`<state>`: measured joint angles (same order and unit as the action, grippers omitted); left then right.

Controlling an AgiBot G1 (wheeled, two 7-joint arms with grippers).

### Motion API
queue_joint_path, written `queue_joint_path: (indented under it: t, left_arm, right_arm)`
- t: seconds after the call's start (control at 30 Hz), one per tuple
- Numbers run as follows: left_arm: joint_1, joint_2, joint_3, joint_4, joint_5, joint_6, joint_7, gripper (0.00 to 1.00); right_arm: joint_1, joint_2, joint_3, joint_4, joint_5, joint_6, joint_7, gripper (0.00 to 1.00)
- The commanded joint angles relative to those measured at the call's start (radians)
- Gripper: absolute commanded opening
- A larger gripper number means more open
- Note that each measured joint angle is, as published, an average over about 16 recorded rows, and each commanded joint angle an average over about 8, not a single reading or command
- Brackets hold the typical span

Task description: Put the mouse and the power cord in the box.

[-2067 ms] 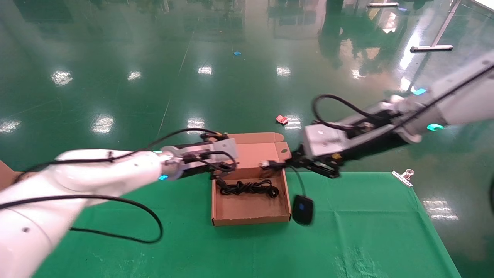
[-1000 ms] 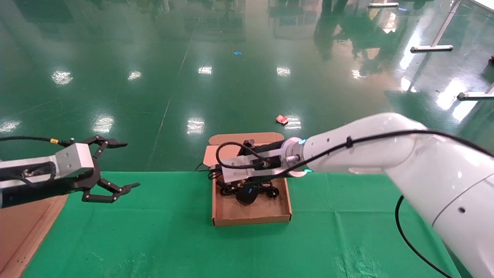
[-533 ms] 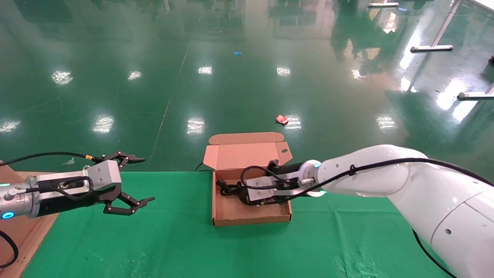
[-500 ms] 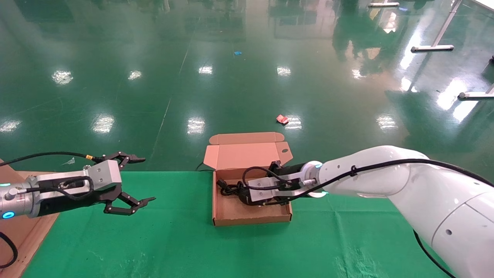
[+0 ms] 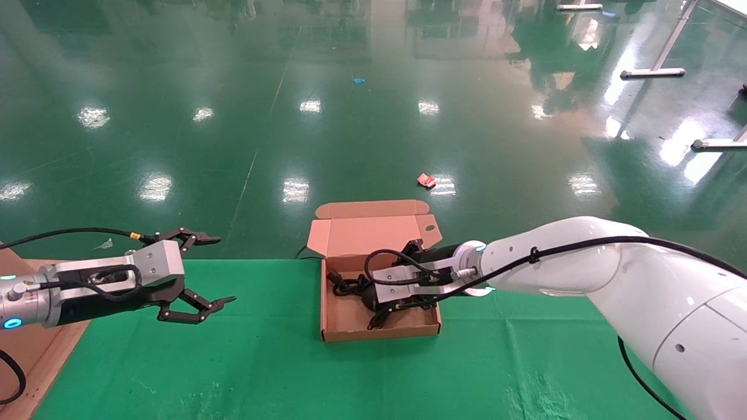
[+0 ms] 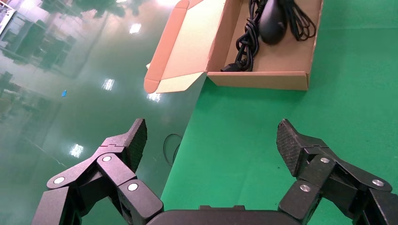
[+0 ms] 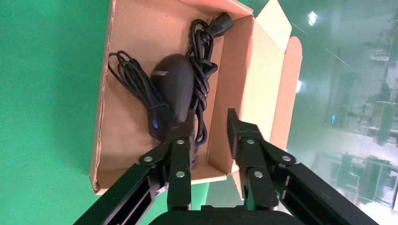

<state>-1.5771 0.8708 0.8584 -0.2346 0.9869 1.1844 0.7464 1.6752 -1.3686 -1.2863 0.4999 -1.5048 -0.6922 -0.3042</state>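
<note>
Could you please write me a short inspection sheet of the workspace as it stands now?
Surface: green cloth table.
Job's things: mouse and power cord both lie in the open box.
Clutter: nothing seen on the cloth.
Grippers: right pincer nearly closed, inside the box at the mouse; left pincer open, over the table's left end.
Cables: mouse's thin cable coiled inside the box.
Surroundings: glossy green floor, red scrap.

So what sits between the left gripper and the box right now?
Only bare green tablecloth. In the left wrist view, the open left gripper faces the box across uncovered cloth; the head view shows the same gap.
</note>
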Motion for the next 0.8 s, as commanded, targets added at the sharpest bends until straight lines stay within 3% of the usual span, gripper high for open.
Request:
queue_joint_path:
  t: [0.03, 0.3, 0.8]
  left_arm:
    - [0.000, 0.000, 0.000, -0.001, 0.000, 0.000, 0.000, 1.00]
    - [0.016, -0.009, -0.019, -0.037, -0.008, 0.010, -0.032, 1.00]
    - [0.139, -0.072, -0.160, -0.291, -0.070, 0.086, -0.258, 1.00]
  right_arm:
    - [0.002, 0.000, 0.001, 0.001, -0.001, -0.001, 0.000, 1.00]
    - [-0.021, 0.030, 0.042, 0.033, 0.027, -0.034, 0.018, 1.00]
    - [-0.167, 0.214, 0.286, 0.223, 0.216, -0.229, 0.138, 1.00]
